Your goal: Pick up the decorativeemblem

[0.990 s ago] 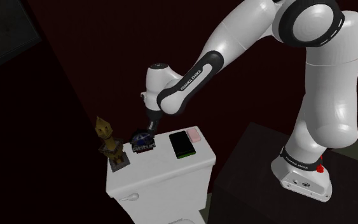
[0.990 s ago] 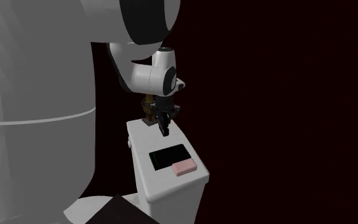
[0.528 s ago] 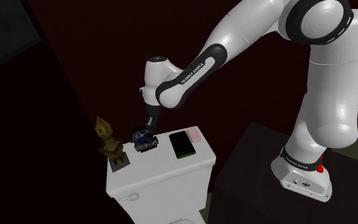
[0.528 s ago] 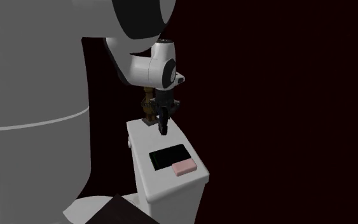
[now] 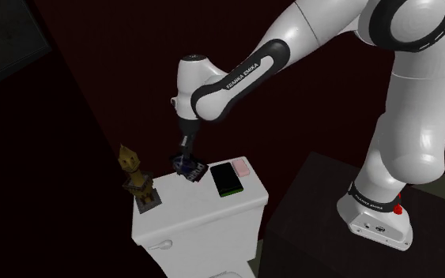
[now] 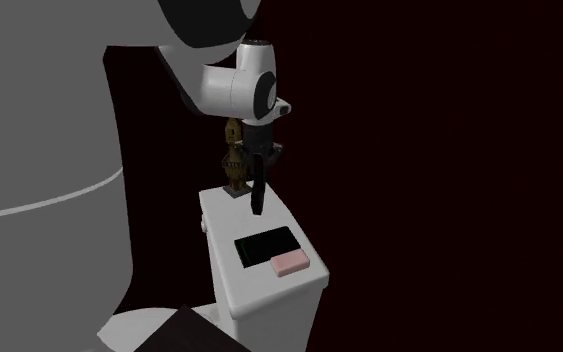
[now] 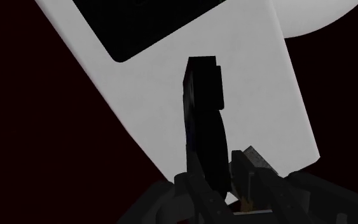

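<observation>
One clean vertical pull wanted here. Claw [image 5: 186, 161] clamped on the decorative emblem [image 5: 190, 169], a dark blue-and-grey piece, tilted, hanging just over the back part of the white toilet tank lid [image 5: 205, 212]. Can't tell from the shoulder view whether its low corner is touching the lid. Edge-on in the wrist view: thin dark shape with a blocky far end, pinched between the jaws, white lid behind.

Neighbours, shoulder view:
- brown figurine [image 5: 137, 182] on a dark base, 9 o'clock of the emblem, near
- black flat slab [image 5: 226, 180], 3 o'clock of the emblem, just beside
- pink block [image 5: 241, 167], 1 o'clock of the slab, just beside it

Doing the step well (judgement, not observation):
- Lift straight toward 12 o'clock. No drift toward 9 o'clock: figurine tall, probably easy to topple.
- Hold squeeze constant. Thin piece, and judging by the tilt, likely to pivot in the grip. Go slow, no wrist rotation until well clear of the lid.
- Watch for swing or slip before adding speed. If sagging, set back down on bare lid and regrasp nearer the middle.
- Avoid dragging the low corner across the slab at 3 o'clock.
- Call it done only once plainly apart from the lid and above the figurine's top.
</observation>
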